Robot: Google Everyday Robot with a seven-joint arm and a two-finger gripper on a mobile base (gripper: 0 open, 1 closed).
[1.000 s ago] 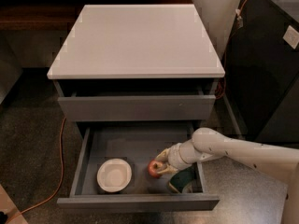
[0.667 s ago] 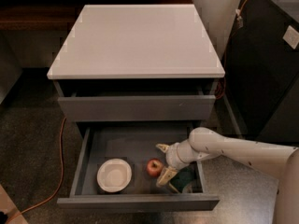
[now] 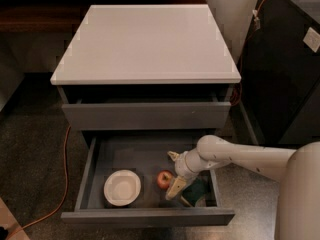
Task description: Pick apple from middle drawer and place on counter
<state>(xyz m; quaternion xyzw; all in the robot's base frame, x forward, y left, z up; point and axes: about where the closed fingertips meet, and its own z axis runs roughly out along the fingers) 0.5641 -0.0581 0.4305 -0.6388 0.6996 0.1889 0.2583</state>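
The middle drawer stood pulled right out, so the opening part of the job looked done. And there was the apple, sitting on the drawer floor, just at 3 o'clock from the white bowl, not lifted and not held.

The gripper was down inside the drawer, right at the apple's 3 o'clock, arm reaching in from the right. Its fingers were spread apart, one pale finger up toward 12 and the other angled down toward 6, with the mouth facing the fruit. Whether either pad touched the apple could not be told, but nothing was clamped.

A dark sponge lay under the wrist, at about 4 o'clock from the apple, close enough to be a nuisance.

By the look of it, this was the approach to the grasp, early in the task. The close on the apple, the lift clear of the drawer, and the carry up to the white counter at 12 o'clock, above the top drawer, all seemed left to do
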